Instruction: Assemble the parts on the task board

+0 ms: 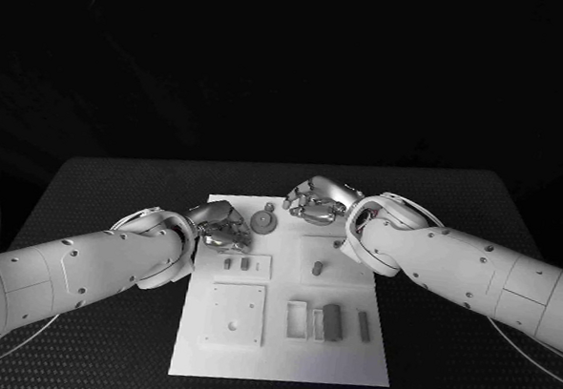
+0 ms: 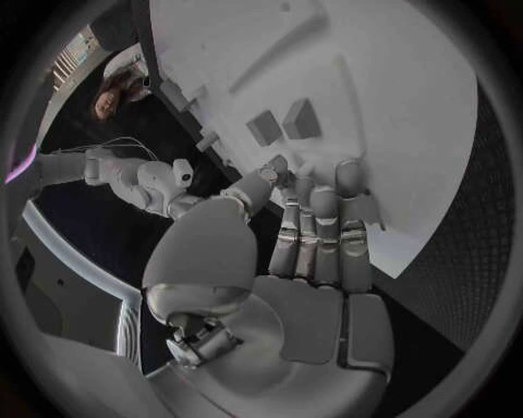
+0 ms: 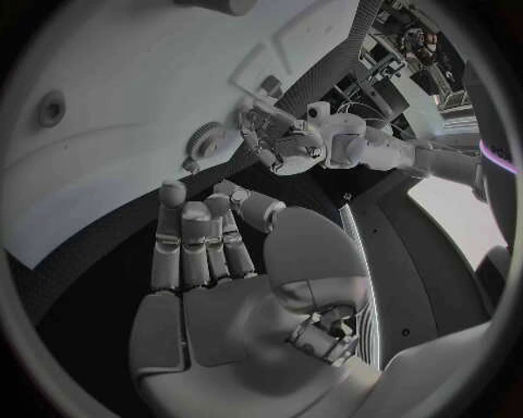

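Head view | left hand (image 1: 223,227) empty, fingers curled | right hand (image 1: 317,200) empty, fingers apart

- My right arm (image 1: 472,276) covers the task board's (image 1: 277,348) right far corner.
- My left hand (image 1: 223,226) hides the board's left edge beneath it.
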You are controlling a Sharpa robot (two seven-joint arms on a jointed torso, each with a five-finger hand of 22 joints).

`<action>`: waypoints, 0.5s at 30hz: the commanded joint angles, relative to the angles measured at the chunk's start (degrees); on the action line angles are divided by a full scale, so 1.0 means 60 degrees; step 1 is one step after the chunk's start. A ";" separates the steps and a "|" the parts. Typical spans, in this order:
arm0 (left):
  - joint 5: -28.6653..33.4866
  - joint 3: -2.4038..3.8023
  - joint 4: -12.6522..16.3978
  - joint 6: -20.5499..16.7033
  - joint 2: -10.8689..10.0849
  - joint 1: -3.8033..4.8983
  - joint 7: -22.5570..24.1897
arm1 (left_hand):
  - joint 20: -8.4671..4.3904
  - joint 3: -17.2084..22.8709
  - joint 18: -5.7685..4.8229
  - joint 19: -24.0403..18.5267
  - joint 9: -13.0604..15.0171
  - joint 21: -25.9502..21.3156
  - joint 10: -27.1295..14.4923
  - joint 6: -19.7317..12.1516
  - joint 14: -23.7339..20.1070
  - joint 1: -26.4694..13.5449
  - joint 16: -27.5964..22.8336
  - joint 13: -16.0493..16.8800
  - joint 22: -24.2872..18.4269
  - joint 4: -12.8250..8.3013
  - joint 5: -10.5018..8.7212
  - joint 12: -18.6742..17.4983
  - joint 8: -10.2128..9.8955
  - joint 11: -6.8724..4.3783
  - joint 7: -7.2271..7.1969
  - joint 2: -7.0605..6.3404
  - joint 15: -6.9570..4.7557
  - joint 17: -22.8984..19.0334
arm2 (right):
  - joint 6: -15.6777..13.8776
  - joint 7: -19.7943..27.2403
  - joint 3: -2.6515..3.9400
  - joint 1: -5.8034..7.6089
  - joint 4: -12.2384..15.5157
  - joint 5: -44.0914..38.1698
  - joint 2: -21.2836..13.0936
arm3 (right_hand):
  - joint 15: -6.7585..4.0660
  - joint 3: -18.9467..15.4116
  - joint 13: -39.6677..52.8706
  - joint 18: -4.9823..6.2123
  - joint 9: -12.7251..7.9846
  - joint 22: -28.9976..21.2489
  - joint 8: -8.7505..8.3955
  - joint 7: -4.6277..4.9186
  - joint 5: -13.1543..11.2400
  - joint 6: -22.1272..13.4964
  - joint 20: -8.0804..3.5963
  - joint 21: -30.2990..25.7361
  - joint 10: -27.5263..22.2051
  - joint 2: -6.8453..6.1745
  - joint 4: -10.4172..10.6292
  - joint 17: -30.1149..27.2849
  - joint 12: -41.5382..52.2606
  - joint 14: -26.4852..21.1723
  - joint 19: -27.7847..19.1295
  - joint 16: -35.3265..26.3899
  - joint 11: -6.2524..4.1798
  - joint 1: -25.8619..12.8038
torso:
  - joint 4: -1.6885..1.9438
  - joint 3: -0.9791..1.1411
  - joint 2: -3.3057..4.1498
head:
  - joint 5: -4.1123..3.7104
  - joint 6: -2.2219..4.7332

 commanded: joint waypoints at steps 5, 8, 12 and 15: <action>-0.0575 -0.0008 0.0020 -0.0208 0.0026 -0.0021 -0.0061 | -0.0022 -0.0039 0.0170 -0.0071 -0.0001 0.0110 -0.0108 0.0057 -0.0064 -0.0073 0.0107 0.0012 0.0226 -0.0009 -0.0038 0.0154 0.0054 -0.0013 -0.0019 0.0029 0.0001 0.0006 | 0.0078 0.0061 0.0005 0.0001 0.0015 -0.0004 -0.0005 | 0.0004 0.0070 -0.0016 0.0136 -0.0019 0.0173 0.0030 0.0086 -0.0008 -0.0006 -0.0040 0.0033 0.0031 -0.0017 0.0002 -0.0016 0.0062 0.0075 0.0002 0.0028 0.0026 -0.0108 | 0.0006 0.0002 -0.0005 | -0.0009 -0.0012; -0.0589 -0.0009 0.0011 -0.0219 0.0009 -0.0023 -0.0070 | -0.0026 -0.0037 0.0174 -0.0069 -0.0002 0.0135 -0.0128 0.0051 -0.0064 -0.0066 0.0131 0.0007 0.0226 -0.0014 -0.0037 0.0185 0.0052 -0.0016 -0.0017 0.0026 -0.0002 0.0005 | 0.0079 0.0060 0.0005 0.0001 0.0014 -0.0004 -0.0008 | 0.0003 0.0072 -0.0017 0.0136 -0.0021 0.0172 0.0031 0.0086 -0.0008 -0.0005 -0.0041 0.0033 0.0031 -0.0017 0.0002 -0.0017 0.0062 0.0075 0.0002 0.0028 0.0025 -0.0108 | 0.0004 0.0000 -0.0002 | -0.0006 -0.0008; -0.0589 -0.0009 0.0025 -0.0245 -0.0013 -0.0025 -0.0063 | -0.0029 -0.0033 0.0177 -0.0066 -0.0003 0.0157 -0.0144 0.0049 -0.0062 -0.0060 0.0154 0.0002 0.0226 -0.0015 -0.0036 0.0215 0.0052 -0.0018 -0.0014 0.0028 -0.0005 0.0005 | 0.0085 0.0059 0.0005 0.0001 0.0008 -0.0003 -0.0015 | 0.0003 0.0074 -0.0018 0.0136 -0.0023 0.0172 0.0033 0.0086 -0.0008 -0.0005 -0.0041 0.0034 0.0032 -0.0018 0.0002 -0.0018 0.0062 0.0076 0.0002 0.0028 0.0025 -0.0110 | 0.0000 0.0003 -0.0004 | -0.0003 -0.0009; -0.0581 -0.0008 0.0032 -0.0234 -0.0045 -0.0026 -0.0062 | -0.0031 -0.0032 0.0179 -0.0063 -0.0003 0.0175 -0.0153 0.0049 -0.0060 -0.0058 0.0172 -0.0003 0.0226 -0.0015 -0.0036 0.0236 0.0052 -0.0021 -0.0013 0.0029 -0.0007 0.0005 | 0.0088 0.0059 0.0005 0.0001 0.0013 -0.0001 -0.0028 | 0.0003 0.0075 -0.0019 0.0136 -0.0025 0.0171 0.0033 0.0086 -0.0008 -0.0004 -0.0041 0.0034 0.0032 -0.0019 0.0003 -0.0018 0.0063 0.0076 0.0002 0.0028 0.0025 -0.0111 | 0.0003 -0.0002 -0.0002 | -0.0007 -0.0016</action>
